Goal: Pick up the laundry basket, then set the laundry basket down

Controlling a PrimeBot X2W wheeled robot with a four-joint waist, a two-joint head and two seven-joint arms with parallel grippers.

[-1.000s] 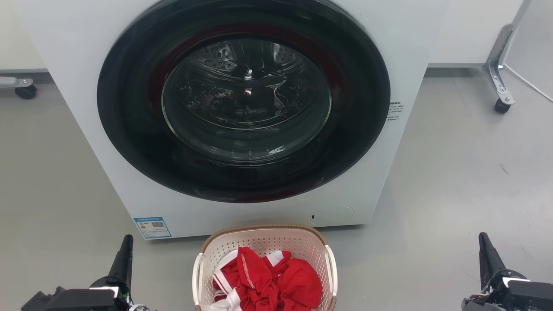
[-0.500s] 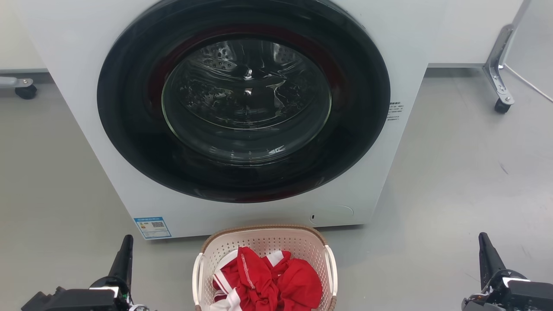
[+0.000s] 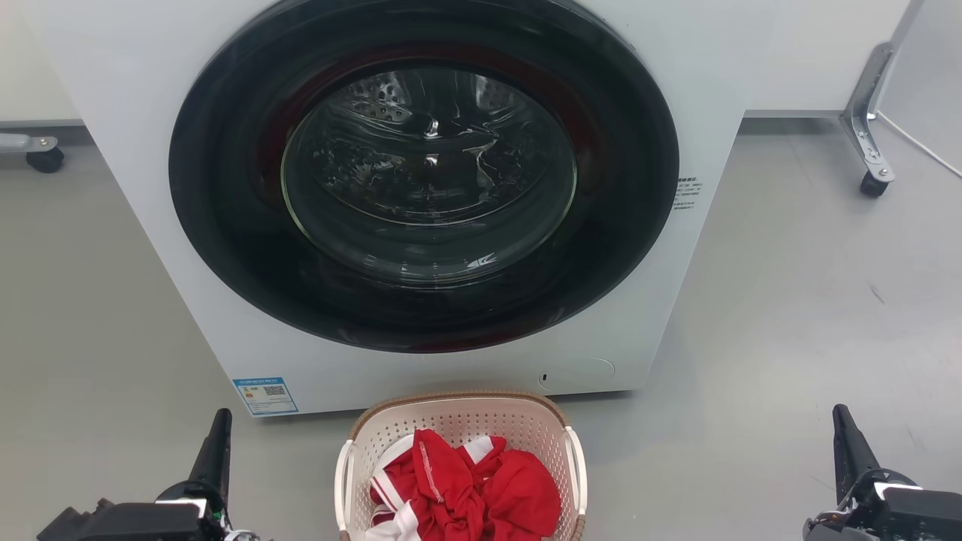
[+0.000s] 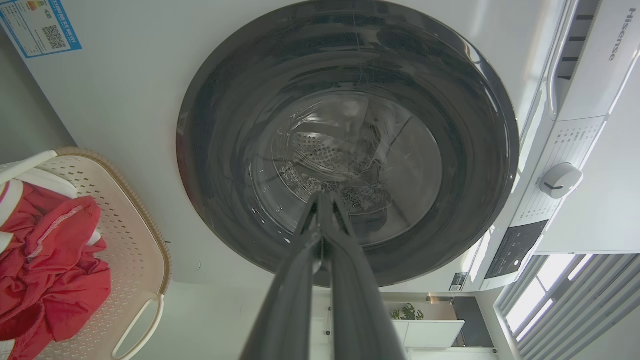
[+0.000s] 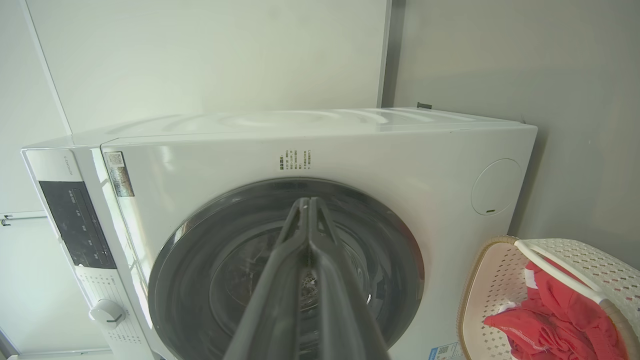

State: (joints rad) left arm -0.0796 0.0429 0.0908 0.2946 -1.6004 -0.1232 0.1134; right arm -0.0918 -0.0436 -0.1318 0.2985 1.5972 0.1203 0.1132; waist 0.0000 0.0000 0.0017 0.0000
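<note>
Laundry basket (image 3: pixel 518 424) on grey floor (image 3: pixel 789 300) at 6 o'clock in head view, just in front of white washing machine (image 3: pixel 721 68), below its round dark door (image 3: pixel 425 173). Red-and-white garments (image 3: pixel 481 488) heaped inside basket. Left gripper (image 3: pixel 220 424) at 7 o'clock, right gripper (image 3: pixel 840 421) at 5 o'clock, both well apart from basket. Wrist views: each claw's fingers pressed together tip to tip, holding nothing, pointing toward washer door.

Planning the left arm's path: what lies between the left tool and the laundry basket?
In the head view, bare grey floor lies between the left tool and the laundry basket; nothing stands on that stretch.
</note>
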